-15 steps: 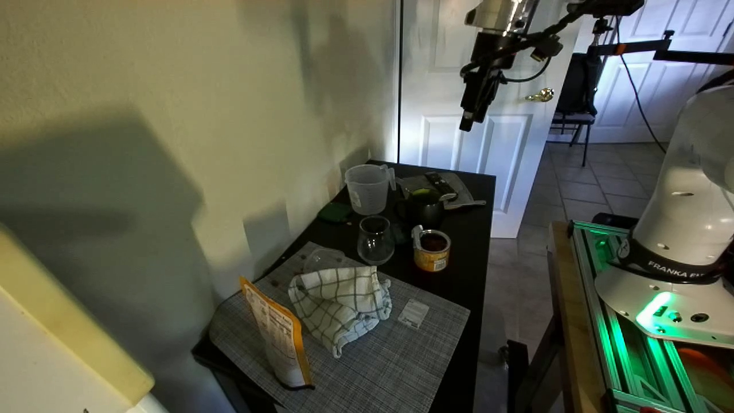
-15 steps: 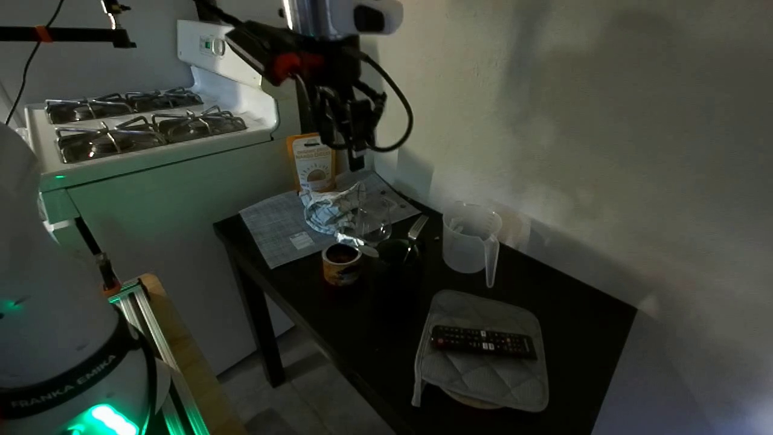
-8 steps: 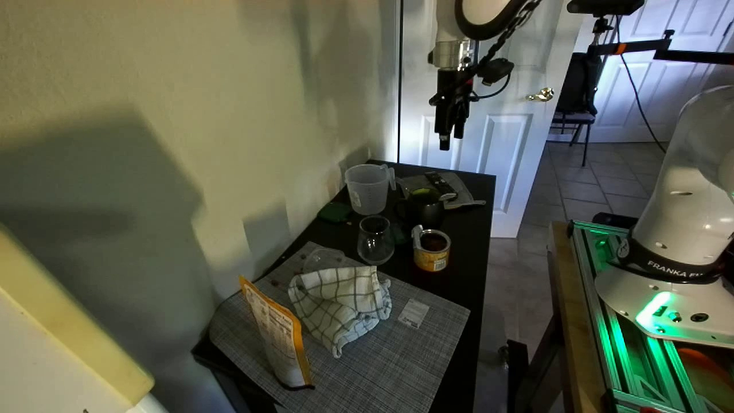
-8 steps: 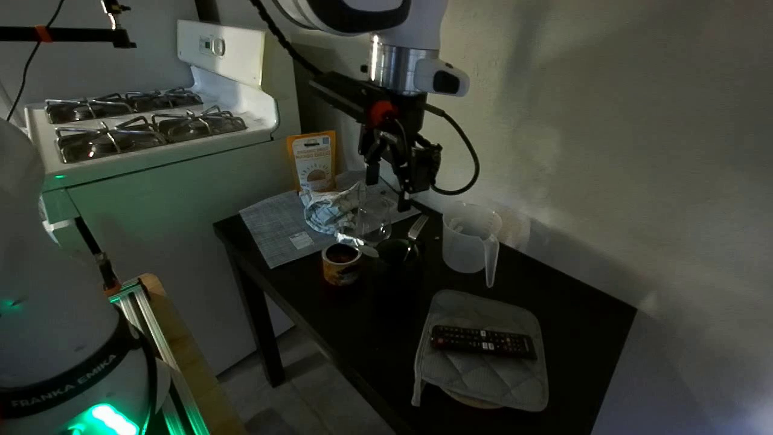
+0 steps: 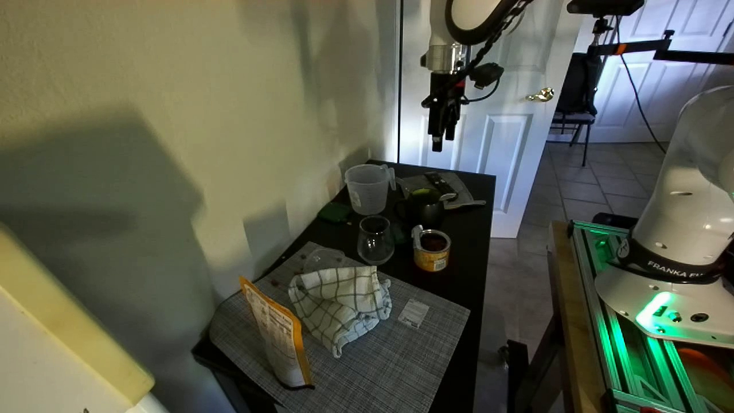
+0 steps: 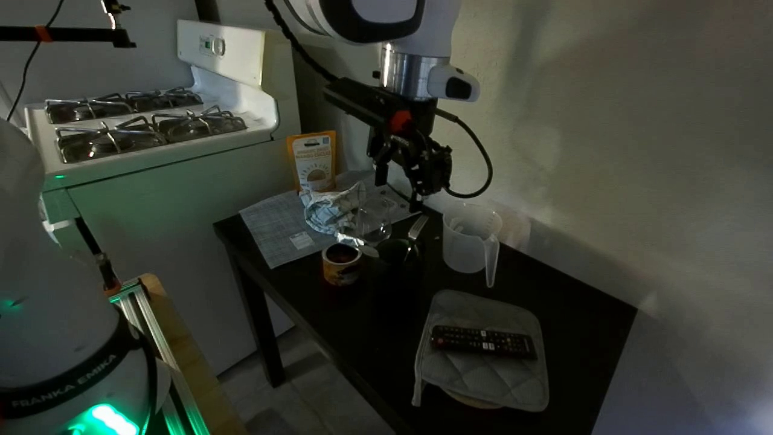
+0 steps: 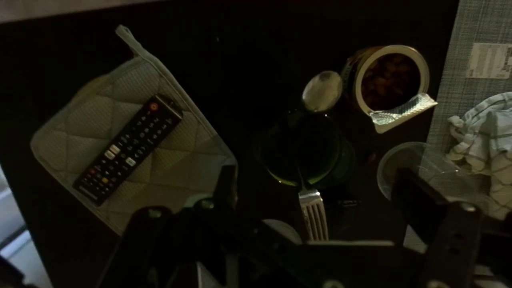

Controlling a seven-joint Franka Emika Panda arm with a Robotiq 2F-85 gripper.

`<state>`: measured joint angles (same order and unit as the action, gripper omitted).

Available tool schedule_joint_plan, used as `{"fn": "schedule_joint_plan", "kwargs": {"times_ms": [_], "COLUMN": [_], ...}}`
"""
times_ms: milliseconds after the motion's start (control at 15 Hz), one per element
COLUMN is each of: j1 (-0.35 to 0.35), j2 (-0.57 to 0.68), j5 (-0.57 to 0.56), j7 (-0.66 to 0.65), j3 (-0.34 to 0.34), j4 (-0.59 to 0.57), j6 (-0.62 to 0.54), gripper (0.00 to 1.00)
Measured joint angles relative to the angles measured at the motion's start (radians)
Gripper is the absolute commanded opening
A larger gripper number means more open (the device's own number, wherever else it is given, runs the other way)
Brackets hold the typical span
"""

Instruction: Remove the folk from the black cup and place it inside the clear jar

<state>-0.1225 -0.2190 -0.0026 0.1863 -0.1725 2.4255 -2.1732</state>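
Black cup (image 5: pixel 427 213) stands upright on the dark table (image 6: pixel 580 326), green showing inside its rim. Fork (image 6: pixel 418 228) is in the cup, tilted: handle end down inside, tines out past the rim, leaning to the far side and slightly right in an exterior view. Clear jar (image 6: pixel 465 251), with a handle, upright, right of the cup in the same view; near but apart. Gripper (image 6: pixel 398 197) hangs above the table, fingers pointing down, jaws spread wide; wrist view puts the fork between the two fingers (image 7: pixel 226 186), apart from both. Spoon (image 7: pixel 323 91) bowl shows at the cup's other side, just beside the can (image 6: pixel 342 275); spoon handle lost in the dark. Can sits left of the cup, foil lid (image 7: pixel 404 113) peeled back. Glass (image 6: pixel 374 225) is farther off, by the edge of the mat (image 6: pixel 272 226). On the mat: crumpled checked towel (image 5: pixel 344 304), and a pouch (image 6: pixel 314 160) standing at the far end. Near right, a remote (image 6: pixel 483 342) lies on a quilted pot holder (image 6: pixel 492 380). White stove (image 6: pixel 163 187) far left.
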Motion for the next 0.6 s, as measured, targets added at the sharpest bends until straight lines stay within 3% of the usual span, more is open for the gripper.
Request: {"fn": "schedule_joint_plan", "kwargs": {"times_ms": [267, 600], "j1": [0.047, 0.089], "j2": [0.071, 0.146], "j5": [0.159, 0.378], "j7": [0.32, 0.71], "j3": [-0.09, -0.151], "j4": [-0.007, -0.038], "j6": [-0.085, -0.075], "gripper": [1.0, 1.0]}}
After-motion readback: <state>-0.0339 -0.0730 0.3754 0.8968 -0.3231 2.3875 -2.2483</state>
